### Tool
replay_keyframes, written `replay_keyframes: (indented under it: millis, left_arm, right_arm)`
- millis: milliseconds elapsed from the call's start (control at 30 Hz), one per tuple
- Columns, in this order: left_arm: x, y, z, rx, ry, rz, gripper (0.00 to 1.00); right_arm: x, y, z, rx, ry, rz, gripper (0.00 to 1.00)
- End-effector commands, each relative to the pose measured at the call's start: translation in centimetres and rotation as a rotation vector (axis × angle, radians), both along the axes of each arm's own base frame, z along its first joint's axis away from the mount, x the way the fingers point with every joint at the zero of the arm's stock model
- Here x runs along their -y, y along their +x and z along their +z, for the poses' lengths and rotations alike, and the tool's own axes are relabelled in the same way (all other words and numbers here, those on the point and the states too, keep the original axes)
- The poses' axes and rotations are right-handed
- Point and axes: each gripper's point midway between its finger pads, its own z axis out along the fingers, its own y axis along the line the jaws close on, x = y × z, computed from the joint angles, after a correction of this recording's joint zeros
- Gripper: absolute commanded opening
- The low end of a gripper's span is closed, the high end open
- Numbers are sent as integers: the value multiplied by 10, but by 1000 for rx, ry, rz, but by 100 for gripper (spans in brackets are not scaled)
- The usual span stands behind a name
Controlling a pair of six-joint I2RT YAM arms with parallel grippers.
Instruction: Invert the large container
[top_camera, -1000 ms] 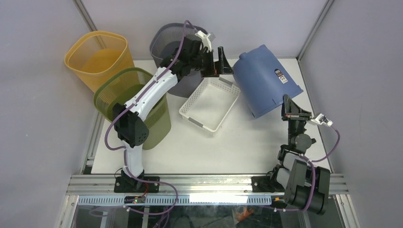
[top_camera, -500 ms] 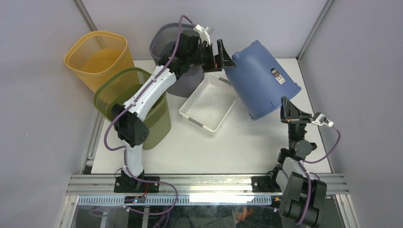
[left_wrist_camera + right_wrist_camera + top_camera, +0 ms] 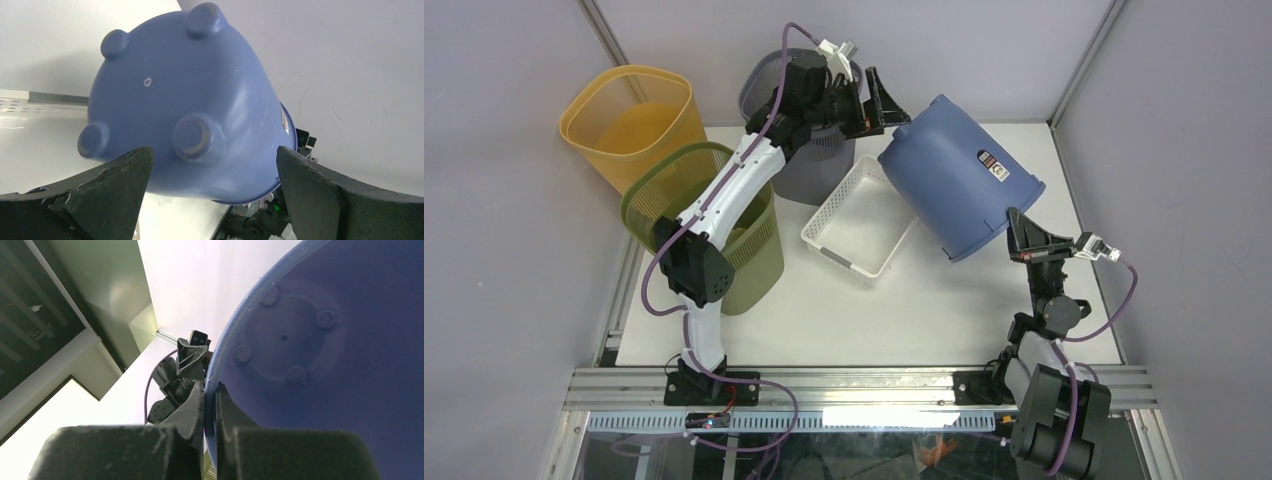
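Observation:
The large container (image 3: 954,175) is a blue plastic bin, lifted and tipped on its side over the table's back right. Its footed base points up and left and its mouth points down and right. My right gripper (image 3: 1016,228) is shut on the bin's lower rim, one finger inside the wall and one outside, as the right wrist view shows (image 3: 210,390). My left gripper (image 3: 879,105) stands open just beyond the base. In the left wrist view the round-footed base (image 3: 190,100) fills the space ahead of the spread fingers (image 3: 115,185); I cannot tell whether they touch it.
A white slotted tray (image 3: 864,218) lies on the table under the bin's left side. A grey mesh basket (image 3: 789,100) stands behind the left arm. A yellow basket (image 3: 629,120) and a green basket (image 3: 709,215) stand at the left edge. Grey walls close in the back and sides.
The bin has tipped further, its base rising and swinging left over the tray. My left gripper rose and moved back with the base. My right gripper shifted up-left, still on the rim.

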Motion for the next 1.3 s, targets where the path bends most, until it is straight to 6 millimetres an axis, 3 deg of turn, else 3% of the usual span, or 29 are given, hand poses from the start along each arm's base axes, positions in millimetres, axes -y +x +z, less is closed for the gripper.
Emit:
replay_keyframes:
  millis: [0, 367, 900, 1267]
  left_arm:
    - [-3, 1, 32, 89, -51, -12, 99]
    - [15, -14, 24, 60, -80, -131, 99]
    - [26, -27, 16, 35, -102, -213, 99]
    - [51, -53, 27, 33, -164, -326, 99]
  right_arm:
    - [-9, -29, 33, 171, -31, 23, 0]
    - [-12, -32, 31, 168, -31, 36, 0]
    - [-10, -29, 24, 148, -26, 26, 0]
    - [-9, -12, -8, 37, -59, 13, 0]
